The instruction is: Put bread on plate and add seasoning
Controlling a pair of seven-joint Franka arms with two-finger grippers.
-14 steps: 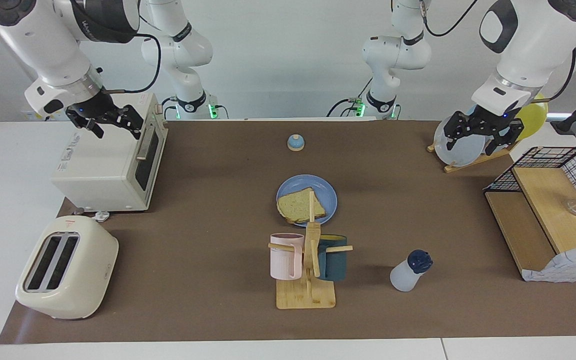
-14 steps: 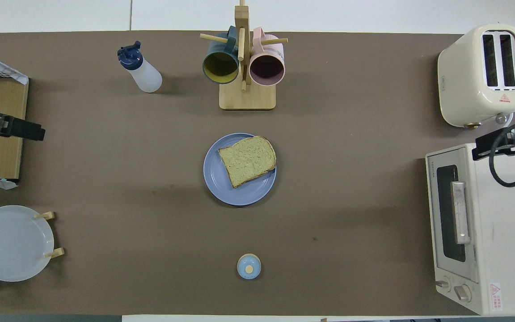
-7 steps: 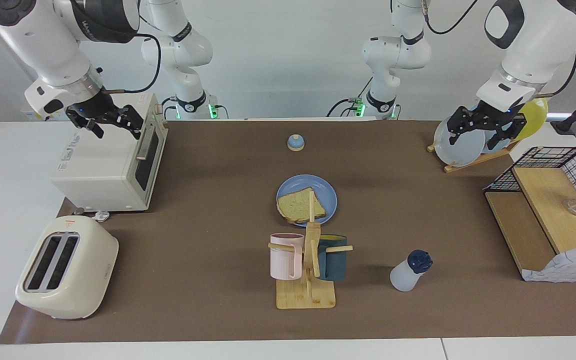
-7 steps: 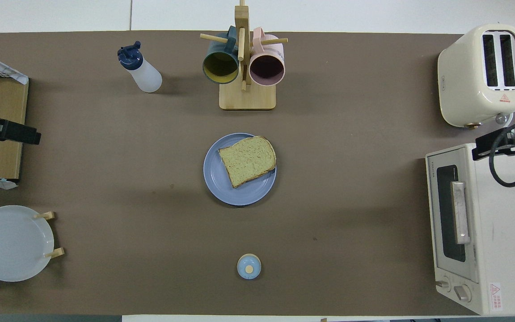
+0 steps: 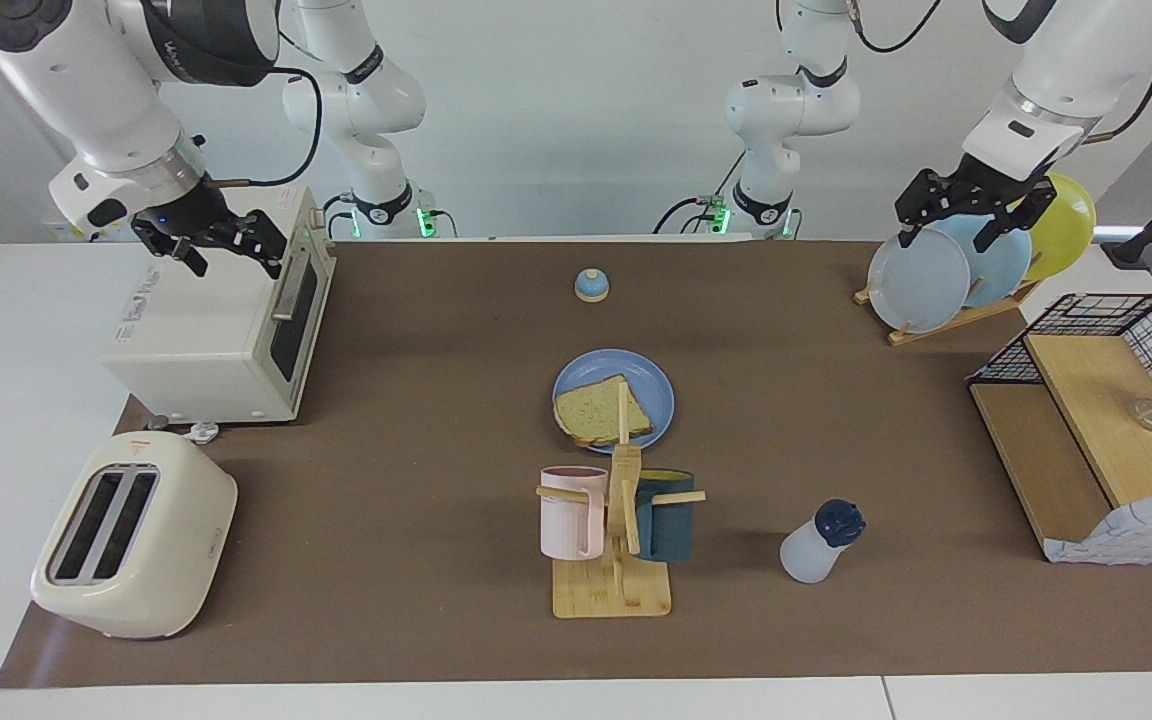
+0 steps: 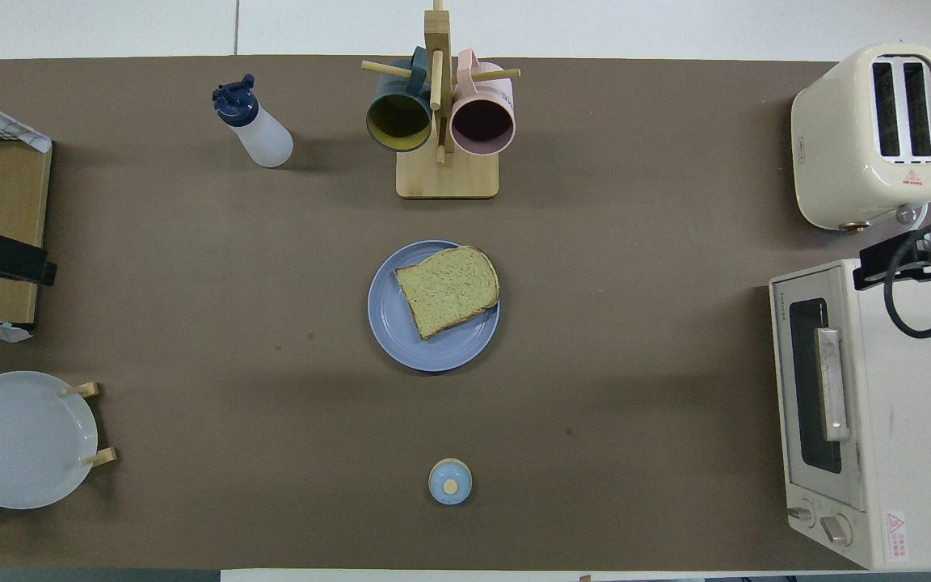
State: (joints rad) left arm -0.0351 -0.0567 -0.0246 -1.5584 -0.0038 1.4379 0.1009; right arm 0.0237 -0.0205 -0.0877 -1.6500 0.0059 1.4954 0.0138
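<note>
Plain white wall, white table, brown mat.

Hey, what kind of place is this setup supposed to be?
Probably a robotics lab staged as a mock kitchen: a toaster, a toaster oven and a mug rack sit on a brown mat between two robot arms.

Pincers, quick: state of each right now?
Left pincer: open, empty, raised by the wooden shelf.
Right pincer: open, empty, over the toaster oven.

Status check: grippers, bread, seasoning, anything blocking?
Left gripper open, empty, above wooden shelf's edge. Right gripper open over oven. Bread on plate. Seasoning untouched, unobstructed.
</note>
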